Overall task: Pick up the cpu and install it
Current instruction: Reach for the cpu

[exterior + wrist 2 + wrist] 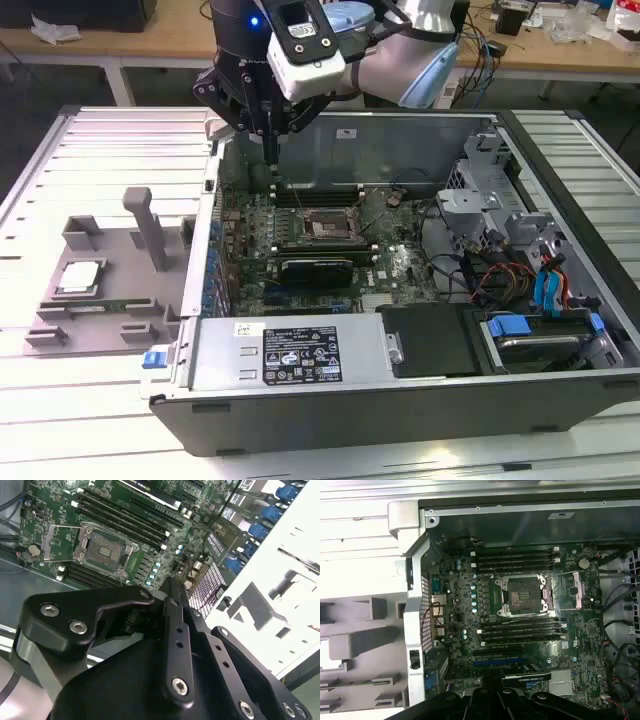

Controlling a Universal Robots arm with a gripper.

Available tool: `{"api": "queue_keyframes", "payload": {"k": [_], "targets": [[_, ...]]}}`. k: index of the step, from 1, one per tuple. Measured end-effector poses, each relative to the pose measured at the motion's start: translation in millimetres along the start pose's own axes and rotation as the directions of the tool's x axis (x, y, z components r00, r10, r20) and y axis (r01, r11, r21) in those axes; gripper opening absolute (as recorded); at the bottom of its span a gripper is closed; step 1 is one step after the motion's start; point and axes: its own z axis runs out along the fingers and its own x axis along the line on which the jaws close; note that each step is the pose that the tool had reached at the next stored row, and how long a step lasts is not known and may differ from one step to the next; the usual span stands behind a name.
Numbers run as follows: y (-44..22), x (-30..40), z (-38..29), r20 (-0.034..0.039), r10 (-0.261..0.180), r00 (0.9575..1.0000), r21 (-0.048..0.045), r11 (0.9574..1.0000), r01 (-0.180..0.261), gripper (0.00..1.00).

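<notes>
**One cpu**, a small flat square chip with a silver-grey metal top and pale rim (80,277). It lies flat in a recess of the grey moulded plastic tray (110,335) on the slatted metal counter (60,410), at the exterior view's left, well apart from the arm.

**One black gripper** (270,152). Jaws clenched, grasping nothing, over the far corner of the open sheet-metal computer case (400,400).

**One black square socket frame with metal bracket** (522,596). It sits on the green motherboard (470,645), and both wrist views show it unfilled.
</notes>
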Motion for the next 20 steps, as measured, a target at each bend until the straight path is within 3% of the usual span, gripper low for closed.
{"api": "queue_keyframes", "payload": {"k": [2, 5, 11, 13, 17, 20], "targets": [[-0.8, 10.6, -0.3, 0.0, 0.0, 1.0, 0.0002, 1.0, 0.0, 0.11], [-1.4, 18.7, -0.5, 0.0003, 0.0, 1.0, 0.0002, 1.0, 0.0, 0.11], [-2.6, 43.1, -1.1, 0.0007, 0.0, 1.0, 0.0001, 1.0, 0.0, 0.11], [-3.5, 60.5, -1.5, 0.001, 0.0, 1.0, 0.0001, 1.0, 0.0, 0.11], [-4.6, 82.0, -2.1, 0.0016, 0.0, 1.0, 0.0001, 1.0, 0.0, 0.11], [-5.1, 91.9, -2.3, 0.002, 0.0, 1.0, 0.0001, 1.0, 0.0, 0.11]]}}
